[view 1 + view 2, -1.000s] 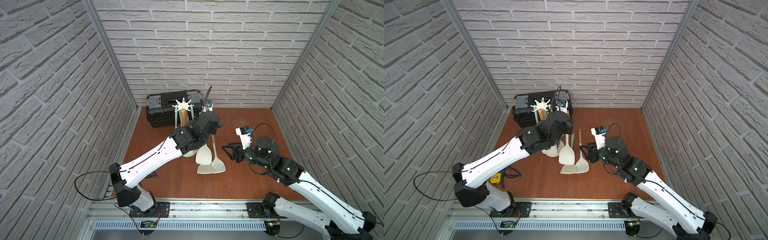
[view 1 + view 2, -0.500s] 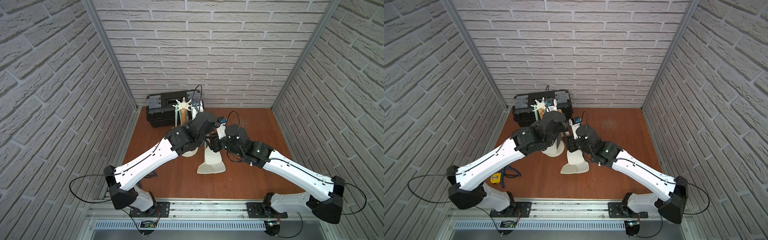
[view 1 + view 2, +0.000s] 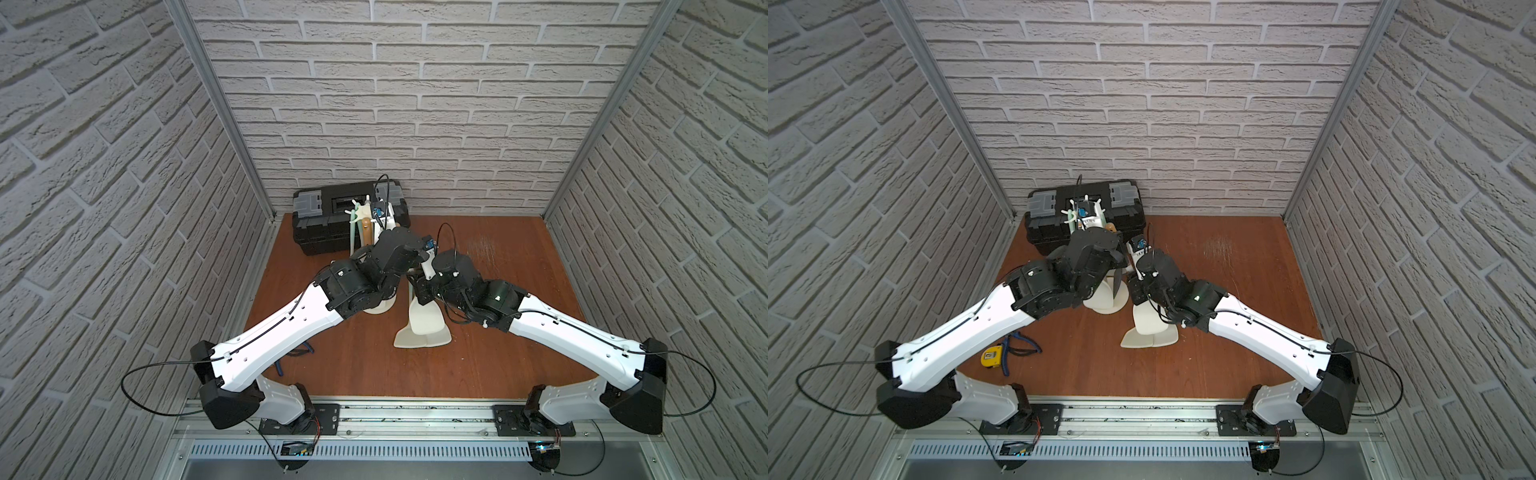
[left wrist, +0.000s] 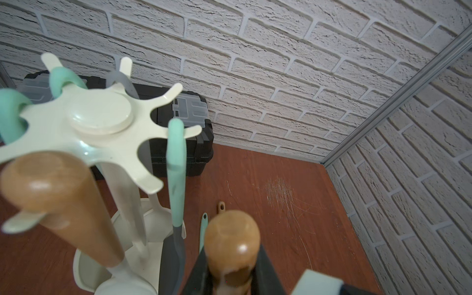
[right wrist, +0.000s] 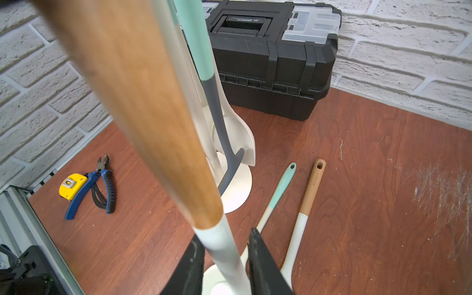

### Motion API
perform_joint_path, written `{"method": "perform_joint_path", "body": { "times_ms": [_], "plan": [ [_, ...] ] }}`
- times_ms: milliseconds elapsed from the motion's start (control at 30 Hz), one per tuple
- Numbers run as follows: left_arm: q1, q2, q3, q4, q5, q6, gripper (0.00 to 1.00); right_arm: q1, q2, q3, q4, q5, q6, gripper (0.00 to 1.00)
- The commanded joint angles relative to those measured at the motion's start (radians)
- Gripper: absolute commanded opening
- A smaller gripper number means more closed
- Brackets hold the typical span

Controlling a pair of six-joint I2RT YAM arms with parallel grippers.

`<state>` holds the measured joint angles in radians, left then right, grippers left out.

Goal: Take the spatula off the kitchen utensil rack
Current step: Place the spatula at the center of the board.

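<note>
It's a scrum from above. The two black wrists meet over the table (image 3: 498, 257) and cover both claws, so neither grip shows in either top view. A cream blade (image 3: 424, 318) pokes out under the right wrist, overlapping more cream on the wood. It may belong to the held utensil, but I can't be sure from there.

The left wrist camera settles one side. The left gripper (image 4: 232, 258) is clenched on the rounded wooden end of the spatula (image 4: 232, 240). Its black fingers (image 4: 198, 278) press in from both sides and are cut off at the frame edge. That handle end stands just beside the kitchen utensil rack (image 4: 102, 120), clear of every prong of the star crown.

On the right wrist camera the same wooden handle sweeps past, huge and blurred. The right gripper (image 5: 224, 237) straddles the white neck just below the wood. One finger (image 5: 194, 265) lies against the neck, but a sliver of background shows beside the other, so I cannot tell whether it is clamped. The blade itself runs out of frame.

On the rack hang a grey-and-teal utensil (image 4: 176, 173) and another wooden-handled utensil (image 4: 58, 204). A teal-handled utensil (image 5: 281, 186) and a wood-handled utensil (image 5: 311, 189) lie flat side by side near the rack's base. The black toolbox (image 5: 268, 63) sits behind the rack against the wall. Blue pliers (image 5: 102, 184) and a yellow tape measure (image 5: 72, 185) lie together, well apart from the claws.
</note>
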<state>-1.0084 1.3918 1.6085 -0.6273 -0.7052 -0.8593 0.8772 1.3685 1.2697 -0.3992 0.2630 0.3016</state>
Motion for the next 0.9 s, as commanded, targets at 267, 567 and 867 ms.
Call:
{"method": "perform_joint_path", "body": {
  "times_ms": [267,567,867],
  "plan": [
    [0.016,-0.049,-0.018,0.021,0.065,-0.006,0.0,0.001,0.016,0.025,0.017,0.055,-0.066,0.03],
    [0.072,-0.097,-0.07,0.057,0.159,0.184,0.71,-0.246,-0.047,0.083,-0.215,-0.121,-0.066,0.03],
    [0.157,-0.166,-0.225,0.045,0.26,0.211,0.72,-0.542,0.065,0.079,-0.474,-0.247,-0.043,0.03]
  ]
}}
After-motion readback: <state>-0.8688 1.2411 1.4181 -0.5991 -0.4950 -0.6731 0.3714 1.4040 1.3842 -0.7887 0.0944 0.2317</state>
